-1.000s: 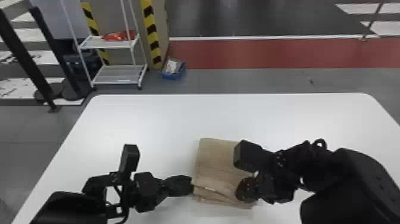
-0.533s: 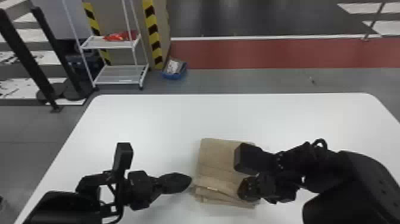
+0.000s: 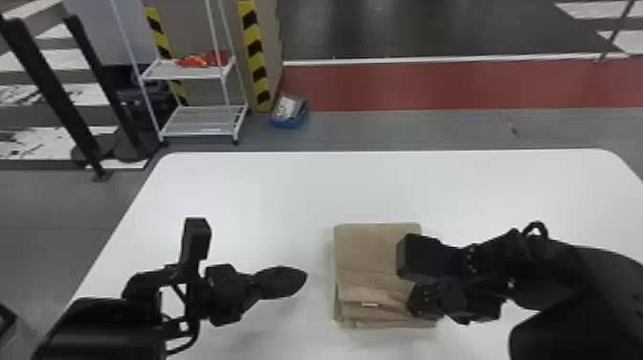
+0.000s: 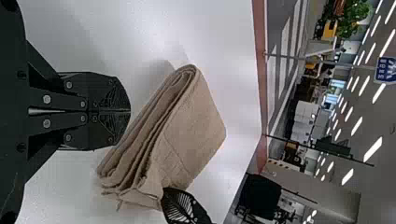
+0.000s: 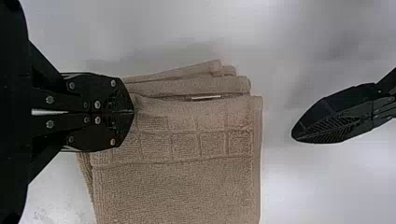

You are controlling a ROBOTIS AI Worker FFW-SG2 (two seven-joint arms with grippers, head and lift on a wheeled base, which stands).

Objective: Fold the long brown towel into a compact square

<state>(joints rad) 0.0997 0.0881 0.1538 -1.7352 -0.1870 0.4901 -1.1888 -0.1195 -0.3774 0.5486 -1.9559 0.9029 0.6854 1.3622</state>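
One side's free: left gripper [image 3: 306, 274] backs off the towel [image 3: 371, 253]
Both jaws pressed together, towel edge at the right gripper [image 5: 134, 112]; fold's nearly there imo.

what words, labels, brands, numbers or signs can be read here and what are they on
Nothing can be read for certain.
Small white tag on the brown towel: no print legible.
Blue sign in the room behind: marks too small to quote.
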